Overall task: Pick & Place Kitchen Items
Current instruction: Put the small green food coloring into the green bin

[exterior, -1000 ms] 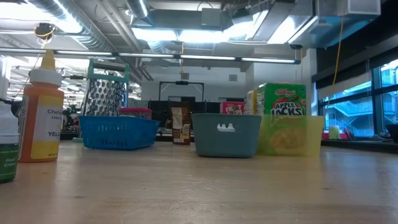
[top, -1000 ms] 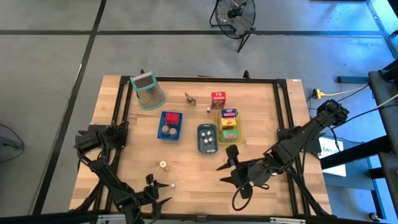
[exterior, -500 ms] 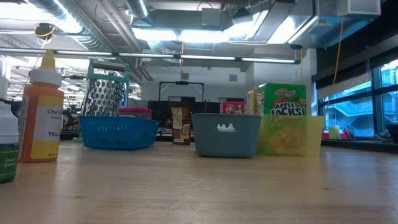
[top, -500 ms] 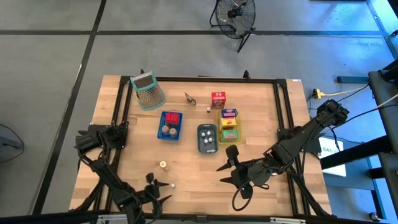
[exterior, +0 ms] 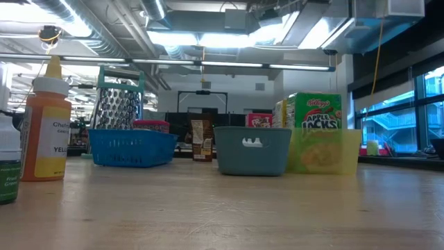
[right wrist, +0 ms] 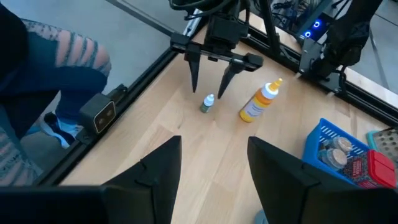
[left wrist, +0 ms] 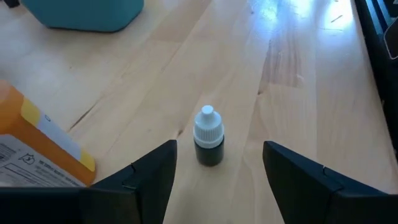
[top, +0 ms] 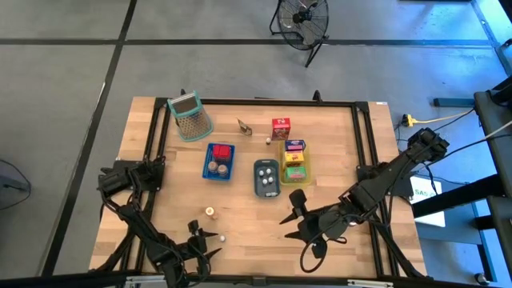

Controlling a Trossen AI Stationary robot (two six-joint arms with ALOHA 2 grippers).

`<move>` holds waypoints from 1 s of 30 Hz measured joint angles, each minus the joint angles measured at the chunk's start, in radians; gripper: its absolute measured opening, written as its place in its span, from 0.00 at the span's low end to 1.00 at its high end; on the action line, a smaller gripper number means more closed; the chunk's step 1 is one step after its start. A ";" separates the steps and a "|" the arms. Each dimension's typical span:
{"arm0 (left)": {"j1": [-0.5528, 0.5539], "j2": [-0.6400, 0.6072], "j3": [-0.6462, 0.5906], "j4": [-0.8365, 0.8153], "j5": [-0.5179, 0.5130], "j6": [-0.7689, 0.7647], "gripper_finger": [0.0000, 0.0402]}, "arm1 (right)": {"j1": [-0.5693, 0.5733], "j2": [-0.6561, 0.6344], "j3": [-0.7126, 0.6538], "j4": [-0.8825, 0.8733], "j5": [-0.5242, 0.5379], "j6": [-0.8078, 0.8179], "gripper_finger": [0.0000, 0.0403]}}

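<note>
Small dark bottle with white cap (left wrist: pixel 206 142) upright on the wooden desk (left wrist: pixel 298 93), straight ahead between the spread, empty fingers of the left gripper (left wrist: pixel 217 180); right gripper (top: pixel 294 218) well apart, fingers also spread.

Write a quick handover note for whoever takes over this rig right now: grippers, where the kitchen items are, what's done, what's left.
Left gripper: open, empty, fingers straddling the small white-capped bottle at the table's near edge, not touching it.
Right gripper: open, empty, waiting near the grey-blue tray.
Done: cartons sit in the yellow tray; red carton and round pieces in the blue tray.
Left: white-capped bottle, orange bottle, red box and a small brown box stand loose on the table.
</note>
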 joint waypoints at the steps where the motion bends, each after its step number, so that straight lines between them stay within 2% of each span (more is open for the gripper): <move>1: 0.002 0.000 0.000 -0.002 0.001 0.000 0.58 | 0.000 0.000 0.000 0.000 0.000 0.000 0.46; 30: 0.029 0.046 0.000 0.015 -0.004 0.013 0.58 | -0.022 0.005 0.000 0.005 0.000 0.011 0.46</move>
